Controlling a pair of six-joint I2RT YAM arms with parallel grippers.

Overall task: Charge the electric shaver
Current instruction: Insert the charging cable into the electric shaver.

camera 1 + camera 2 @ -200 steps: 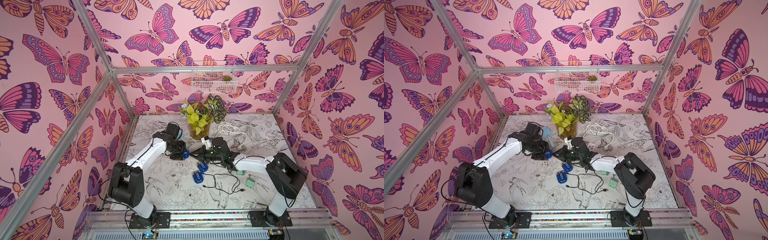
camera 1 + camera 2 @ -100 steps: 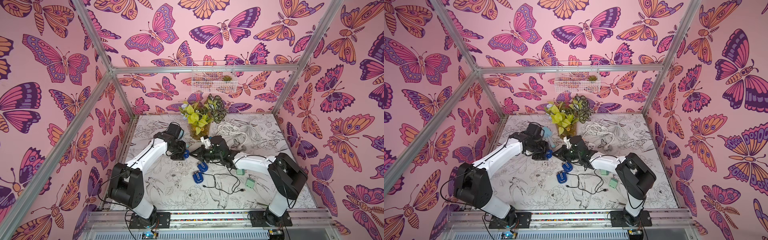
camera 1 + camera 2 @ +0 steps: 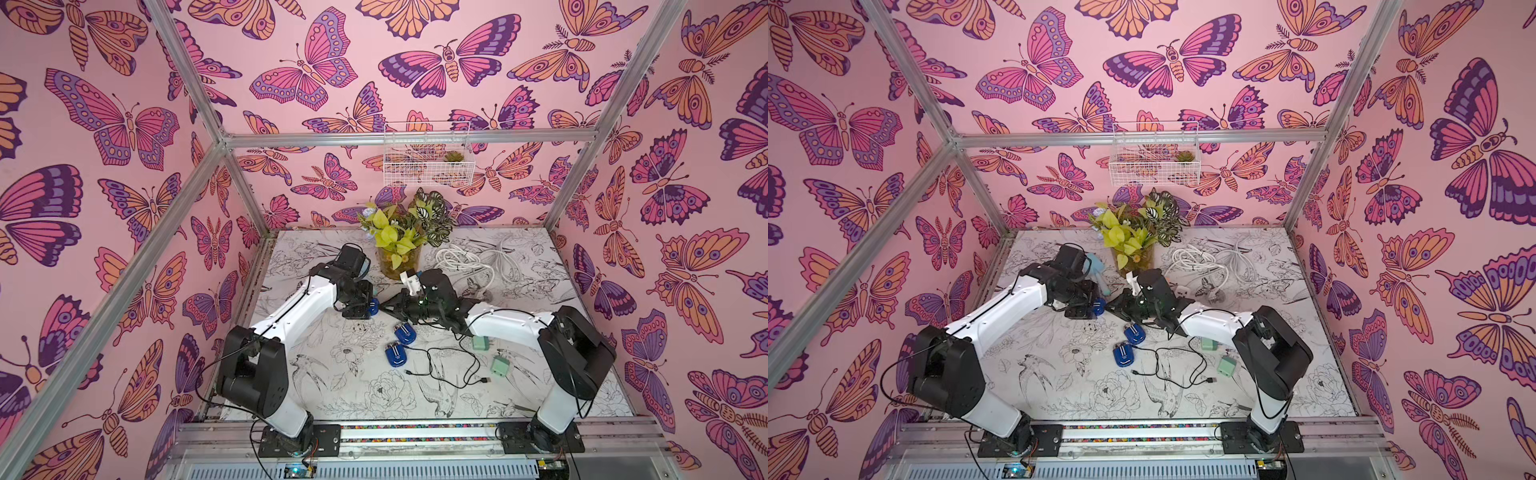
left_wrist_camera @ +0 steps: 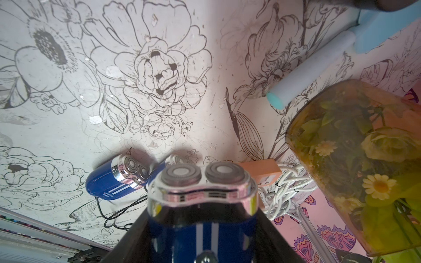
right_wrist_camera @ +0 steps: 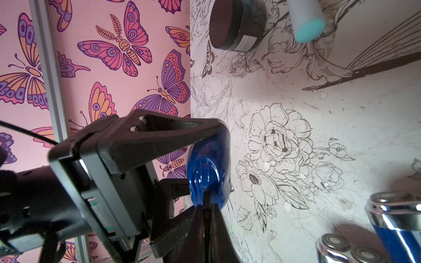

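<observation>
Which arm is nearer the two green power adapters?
Right. The right arm has its white forearm running right beside the green power adapters, almost over the nearer one. The left arm is well away, on the far side of the loose blue shavers.

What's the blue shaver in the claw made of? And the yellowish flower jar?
The shaver: body looks like glossy blue plastic; its head is mirror-shiny, likely chromed metal or plastic. The jar: see-through amber glass or plastic, leaves showing through; which is unclear.
</observation>
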